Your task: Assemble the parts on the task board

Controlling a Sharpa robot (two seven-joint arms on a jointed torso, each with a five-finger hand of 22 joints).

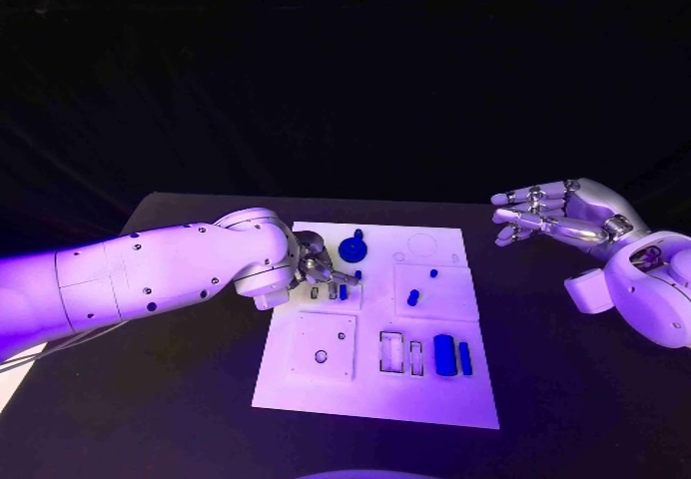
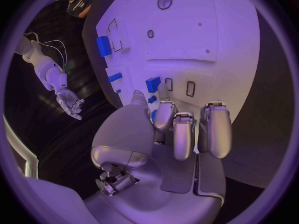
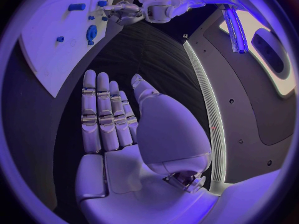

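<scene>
The white task board lies mid-table. My left hand hovers over its upper left, fingers curled down beside two empty slots and a small blue part standing next to them. A sliver of blue shows between thumb and nearest finger; whether it is held I cannot tell. A round blue part sits just right of that hand. My right hand hangs off the board's right side with its fingers stretched out and nothing in them.
Two long blue parts lie at the board's lower right beside two empty rectangular slots. A small blue part stands mid-board. A square recess with a hole is at the lower left. Black table surrounds the board.
</scene>
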